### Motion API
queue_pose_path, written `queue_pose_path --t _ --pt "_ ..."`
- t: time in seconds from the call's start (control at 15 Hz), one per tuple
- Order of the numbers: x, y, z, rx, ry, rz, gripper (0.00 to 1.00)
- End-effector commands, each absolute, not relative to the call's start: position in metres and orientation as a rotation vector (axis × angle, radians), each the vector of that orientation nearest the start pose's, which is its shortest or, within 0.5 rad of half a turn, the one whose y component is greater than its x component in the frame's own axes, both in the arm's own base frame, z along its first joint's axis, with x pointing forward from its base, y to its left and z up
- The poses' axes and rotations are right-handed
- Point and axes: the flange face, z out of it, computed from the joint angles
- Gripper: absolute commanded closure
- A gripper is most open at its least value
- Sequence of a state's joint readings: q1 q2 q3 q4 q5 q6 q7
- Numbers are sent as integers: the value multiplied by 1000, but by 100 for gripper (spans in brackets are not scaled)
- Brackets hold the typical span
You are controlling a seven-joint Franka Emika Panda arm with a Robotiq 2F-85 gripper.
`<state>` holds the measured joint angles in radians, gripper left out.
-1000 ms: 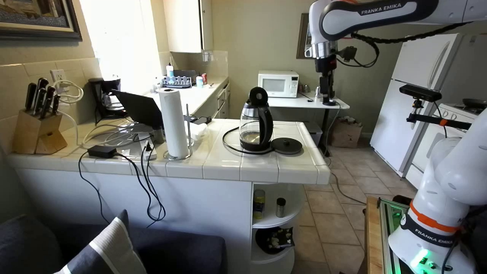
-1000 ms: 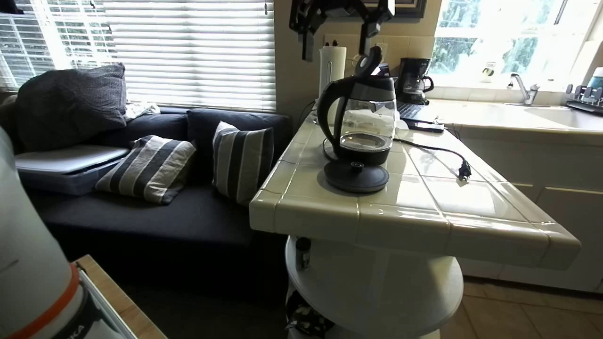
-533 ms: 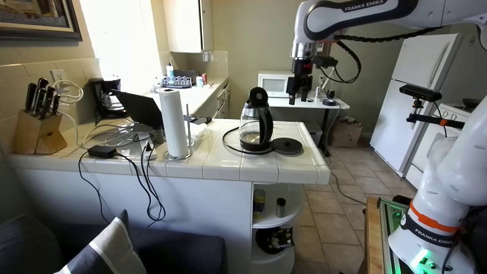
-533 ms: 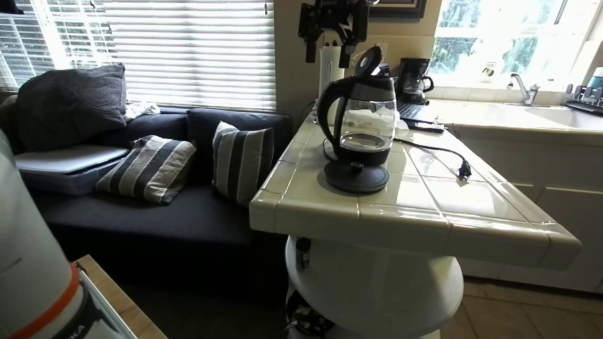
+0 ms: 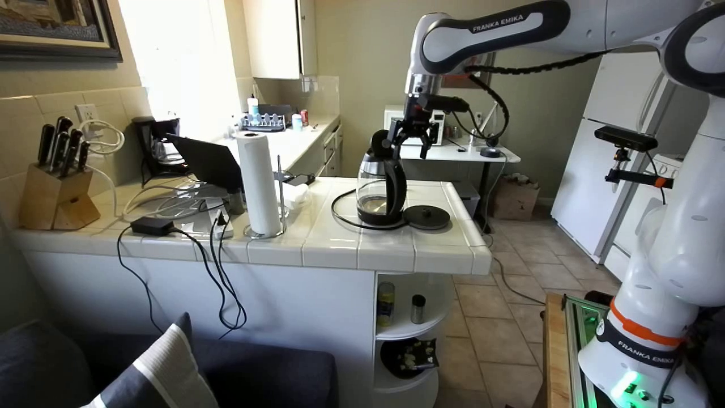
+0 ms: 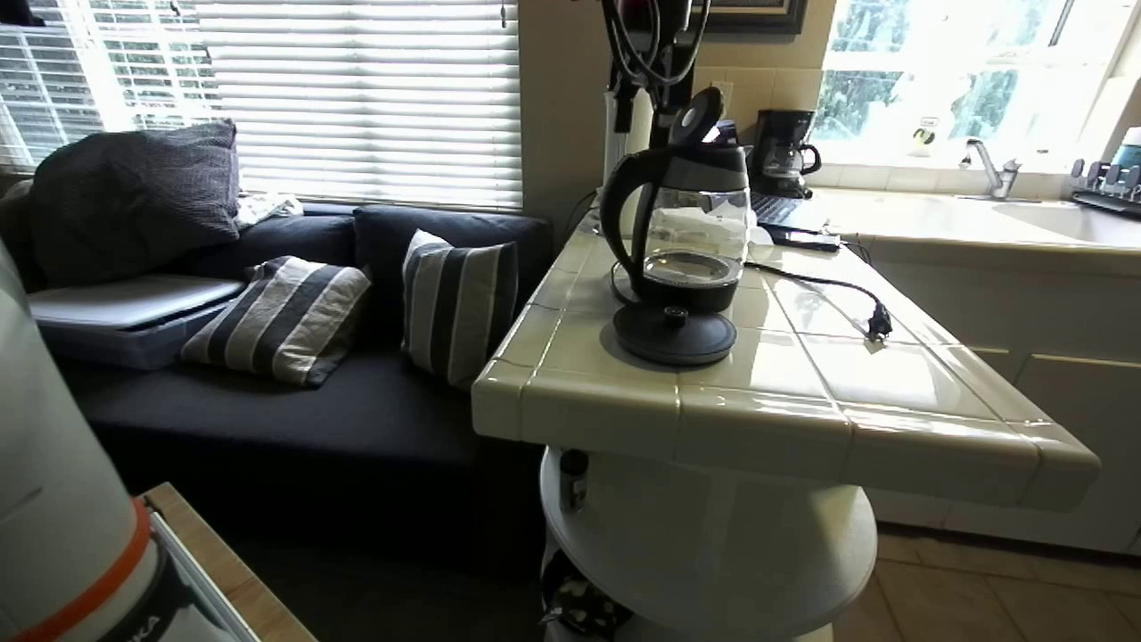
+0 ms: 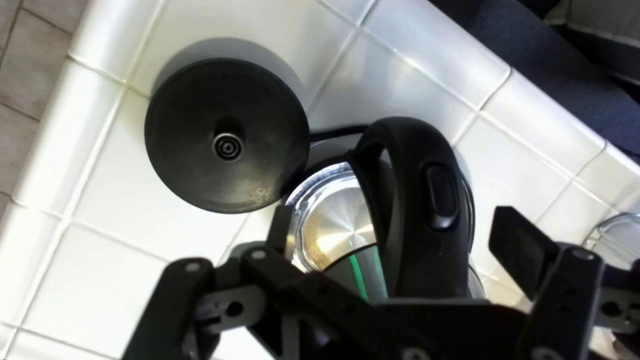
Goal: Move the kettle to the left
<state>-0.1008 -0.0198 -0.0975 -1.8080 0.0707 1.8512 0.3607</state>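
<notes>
The claw (image 7: 397, 227), spread wide and holding nothing, should descend slowly, with the handle (image 7: 425, 255) of the kettle (image 5: 376, 184) below it well centred.

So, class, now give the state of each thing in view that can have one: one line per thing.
Gripper: open, holding nothing.
Kettle: upright, off its power base.
Kettle lid: flipped up.
Power base: flat on the counter.
Plug: lying unplugged.
Laptop: open.
Paper towel roll: upright.
Knives: slotted in their block.
Fridge: shut.
Blinds: lowered.
</notes>
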Motion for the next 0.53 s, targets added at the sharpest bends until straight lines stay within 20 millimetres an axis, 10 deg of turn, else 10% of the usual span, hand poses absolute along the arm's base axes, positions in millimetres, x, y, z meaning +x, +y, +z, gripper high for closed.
queue_pose_path --t 0.0,0.47 --pt "580 -102 534 -2900 970 -91 0" --pt "599 -96 512 -2885 1014 -14 0"
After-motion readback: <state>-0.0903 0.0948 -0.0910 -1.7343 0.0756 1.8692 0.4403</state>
